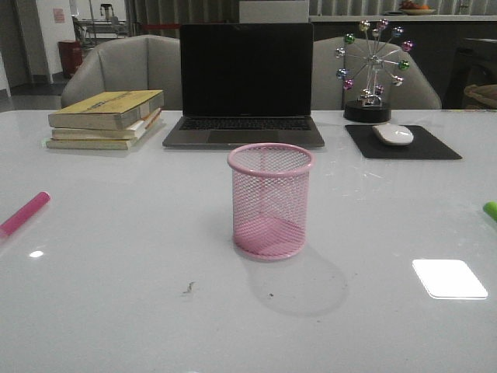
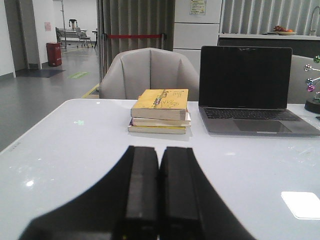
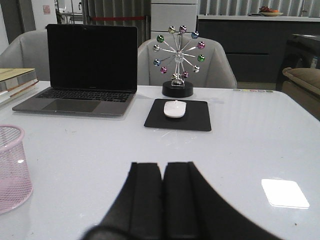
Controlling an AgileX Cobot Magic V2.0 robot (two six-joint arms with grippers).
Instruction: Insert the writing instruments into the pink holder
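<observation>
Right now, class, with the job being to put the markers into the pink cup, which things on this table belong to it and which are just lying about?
Belongs to the job:
pink mesh cup
pink marker
green marker

Just lying about:
laptop
stack of books
mouse
mouse pad
wheel ornament

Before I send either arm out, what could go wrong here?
The pink marker and green marker lie at the picture's far edges, partly cut off, so grasps may be poorly judged. The mesh cup stands empty and looks light; a marker pushed against its rim could tip it. Both pincers are shut.
</observation>
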